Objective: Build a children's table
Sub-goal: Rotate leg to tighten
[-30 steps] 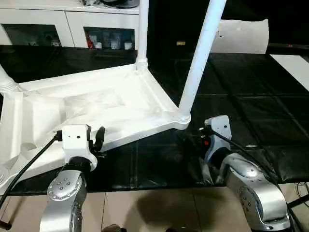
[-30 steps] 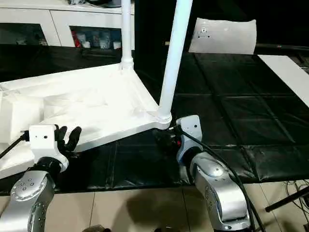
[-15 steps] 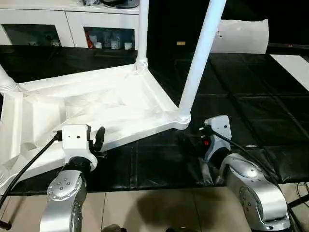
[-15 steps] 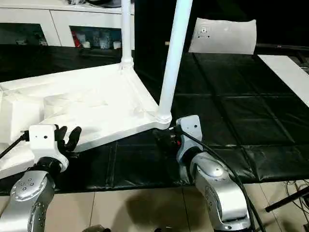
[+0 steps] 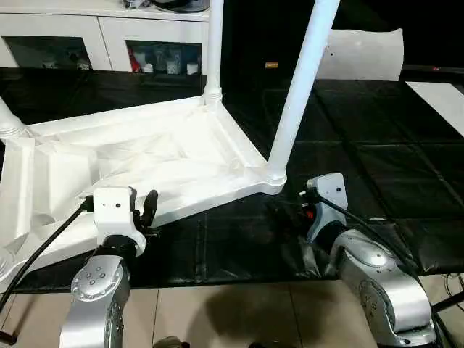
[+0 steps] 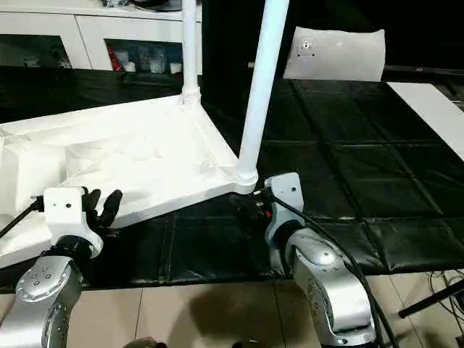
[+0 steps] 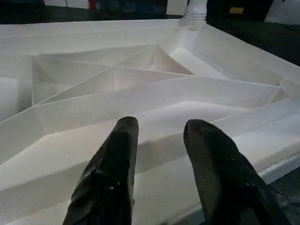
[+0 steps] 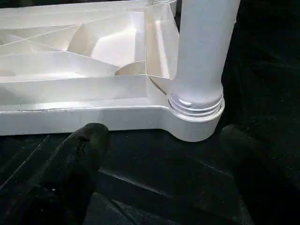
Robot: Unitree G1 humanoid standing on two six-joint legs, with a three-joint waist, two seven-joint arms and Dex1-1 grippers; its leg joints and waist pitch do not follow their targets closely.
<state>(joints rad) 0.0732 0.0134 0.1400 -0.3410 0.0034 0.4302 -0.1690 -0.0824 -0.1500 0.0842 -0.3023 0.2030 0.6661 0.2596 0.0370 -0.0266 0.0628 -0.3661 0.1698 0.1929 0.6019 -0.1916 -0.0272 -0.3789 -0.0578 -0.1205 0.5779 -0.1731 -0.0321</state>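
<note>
Black table cover (image 5: pixel 348 138) under upturned tabletop (image 5: pixel 145 159). Nothing changed over last second; legs (image 5: pixel 301 87) seated upright in corner sockets. Left gripper (image 7: pixel 157 154) at near rim, fingers partly spread, holding nothing. Right gripper (image 8: pixel 164 159) below near-right corner, fingers wide apart, empty.

Silver forearms (image 5: pixel 94 286), white wrist boxes, blk fingers (image 7: pixel 112 173), blk cables.

The white top (image 5: pixel 145 163) lies upside down on black matting, ribbed underside up. Legs (image 5: pixel 301 87) stand upright in its corner sockets, three in view.
</note>
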